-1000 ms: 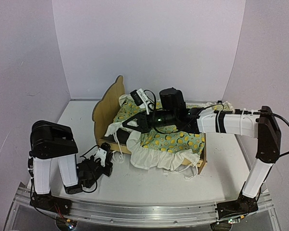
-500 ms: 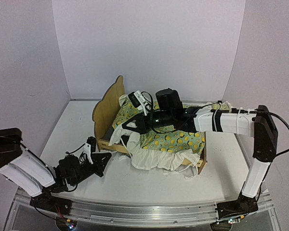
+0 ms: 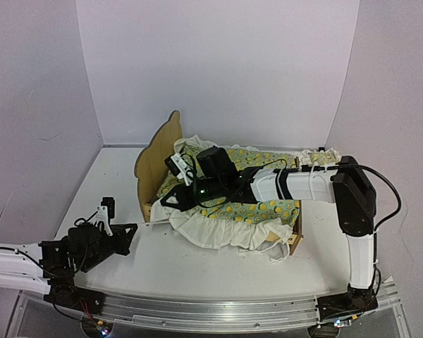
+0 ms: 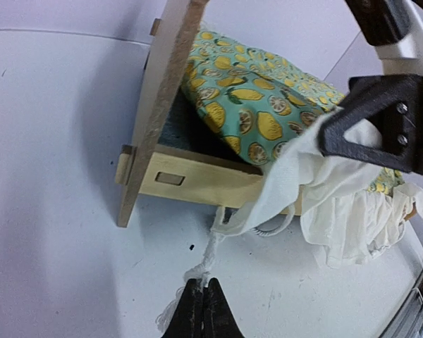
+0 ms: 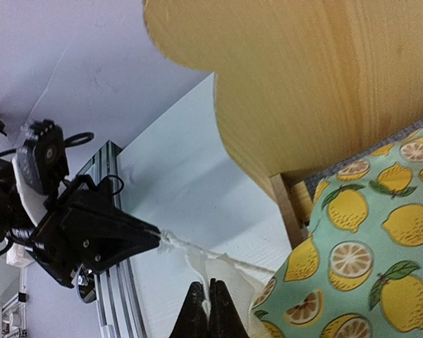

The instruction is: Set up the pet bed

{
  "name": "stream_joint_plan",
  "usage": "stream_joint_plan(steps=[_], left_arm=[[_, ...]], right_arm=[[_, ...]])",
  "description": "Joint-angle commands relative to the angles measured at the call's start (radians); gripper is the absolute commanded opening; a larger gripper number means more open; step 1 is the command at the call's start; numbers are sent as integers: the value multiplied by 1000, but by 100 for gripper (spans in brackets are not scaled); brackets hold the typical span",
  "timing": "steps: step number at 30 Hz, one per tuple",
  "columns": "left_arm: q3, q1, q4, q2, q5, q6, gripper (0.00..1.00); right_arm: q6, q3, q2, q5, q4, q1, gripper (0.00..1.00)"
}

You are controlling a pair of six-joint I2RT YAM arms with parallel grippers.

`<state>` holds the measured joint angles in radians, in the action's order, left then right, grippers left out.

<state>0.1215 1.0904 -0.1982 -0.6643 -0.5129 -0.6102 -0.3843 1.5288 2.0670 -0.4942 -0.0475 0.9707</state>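
The pet bed (image 3: 157, 151) sits mid-worktop (image 3: 197, 271) with its headboard to the left. The lemon-print blanket (image 3: 264, 208) is heaped over it, and its white ruffle (image 3: 218, 232) spills over the near rail. The right arm (image 3: 296, 184) reaches left across the bed, and the right jaws are pinched on white cloth at the near-left corner. The left arm (image 3: 14, 257) lies low at the near left. The left jaws are clamped on a thin white tie (image 4: 210, 257) (frayed at the end) that runs up to the blanket, apparently taut.

overhead, wrist close-ups, shared pet bed (image 3: 155, 158)
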Motion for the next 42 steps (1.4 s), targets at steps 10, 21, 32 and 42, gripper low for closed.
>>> stream_joint_plan(steps=[10, 21, 32, 42], left_arm=[[275, 2, 281, -92, 210, -190, 59], [243, -237, -169, -282, 571, -418, 63], [116, -285, -323, -454, 561, -855, 66], [137, -291, -738, -765, 658, -1072, 68]], right_arm=[[309, -154, -160, -44, 119, 16, 12], [407, -189, -210, 0, 172, 13, 19], [407, -237, -291, 8, 145, 13, 19], [394, -288, -347, -3, 95, 13, 17]])
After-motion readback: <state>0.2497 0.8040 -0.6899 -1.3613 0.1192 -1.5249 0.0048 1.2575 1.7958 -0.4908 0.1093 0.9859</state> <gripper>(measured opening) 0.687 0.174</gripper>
